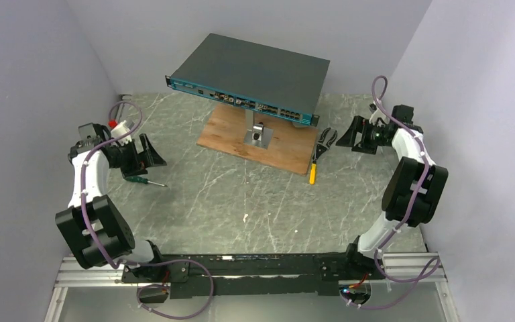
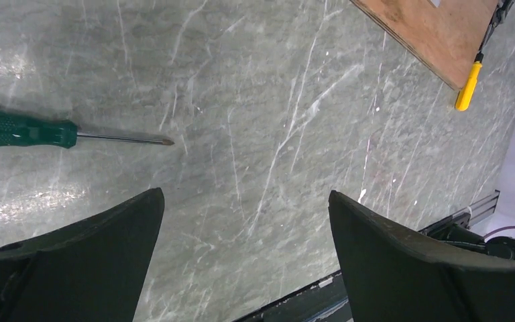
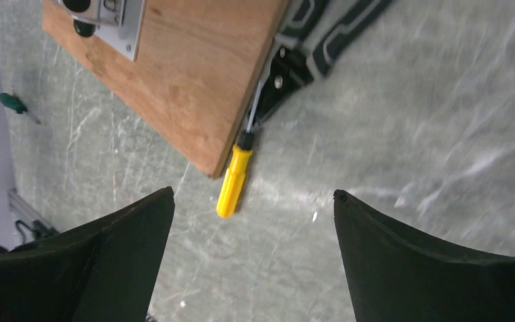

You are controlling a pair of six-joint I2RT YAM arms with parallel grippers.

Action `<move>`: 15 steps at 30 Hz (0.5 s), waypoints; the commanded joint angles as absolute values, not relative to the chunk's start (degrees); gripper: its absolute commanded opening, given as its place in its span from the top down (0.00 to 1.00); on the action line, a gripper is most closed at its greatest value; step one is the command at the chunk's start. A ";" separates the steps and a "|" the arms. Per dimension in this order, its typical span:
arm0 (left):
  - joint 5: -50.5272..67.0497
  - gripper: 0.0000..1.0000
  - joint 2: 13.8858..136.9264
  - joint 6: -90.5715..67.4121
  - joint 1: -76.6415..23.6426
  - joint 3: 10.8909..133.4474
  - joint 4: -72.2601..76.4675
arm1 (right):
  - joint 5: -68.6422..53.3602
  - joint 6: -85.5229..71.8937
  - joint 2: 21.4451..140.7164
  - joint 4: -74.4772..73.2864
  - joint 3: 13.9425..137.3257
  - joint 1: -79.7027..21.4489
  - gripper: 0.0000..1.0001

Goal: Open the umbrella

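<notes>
Presently no umbrella shows anywhere around the wooden board (image 1: 288, 151); opening is not begun. My left gripper (image 1: 149, 153) and right gripper (image 1: 357, 134) flank it, jaws apart, empty.

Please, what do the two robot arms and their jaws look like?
The left arm and right arm both have white links between bulky black joint housings. A mauve cable loops along each. The jaws are matte black, broad wedges tapering to points.

I see a grey-green marbled tabletop (image 1: 241, 201) bearing a brown wooden board (image 1: 288, 154). A green-handled screwdriver (image 1: 135, 179), a yellow-handled screwdriver (image 1: 312, 174) and black pliers (image 1: 324, 139) lie there.
</notes>
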State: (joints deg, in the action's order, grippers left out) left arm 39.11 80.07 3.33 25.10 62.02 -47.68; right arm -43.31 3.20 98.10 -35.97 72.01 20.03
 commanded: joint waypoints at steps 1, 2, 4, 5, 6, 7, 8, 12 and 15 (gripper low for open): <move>38.55 0.01 81.30 4.05 25.19 67.85 -48.60 | -43.81 7.36 102.45 -30.71 79.57 18.75 0.11; 38.39 0.01 82.43 4.68 25.20 69.51 -50.11 | -44.16 7.31 104.04 -29.98 80.94 18.52 0.11; 38.06 0.01 84.03 5.28 25.24 71.78 -51.63 | -44.30 6.85 107.27 -28.26 83.96 17.62 0.13; 37.91 0.01 84.36 5.35 25.19 72.29 -51.84 | -44.39 6.24 108.97 -27.24 85.22 17.16 0.15; 38.14 0.01 84.59 5.40 25.26 72.67 -51.85 | -44.66 4.98 110.71 -26.26 86.58 16.73 0.16; 38.47 0.01 84.76 5.52 25.31 73.12 -51.93 | -45.51 3.79 112.37 -25.22 87.80 16.46 0.18; 38.64 0.01 84.87 5.49 25.30 73.41 -51.87 | -46.11 2.79 113.90 -24.15 89.01 16.10 0.20; 38.46 0.01 86.02 4.84 25.31 74.31 -52.06 | -46.23 2.82 118.89 -21.44 92.84 13.63 0.26; 38.23 0.01 87.64 4.59 25.30 75.31 -52.90 | -45.82 2.87 122.57 -20.66 95.63 11.85 0.31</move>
State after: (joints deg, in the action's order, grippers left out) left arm 37.98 86.04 4.03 25.12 72.40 -51.48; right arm -44.14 2.94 120.25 -24.99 90.72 14.20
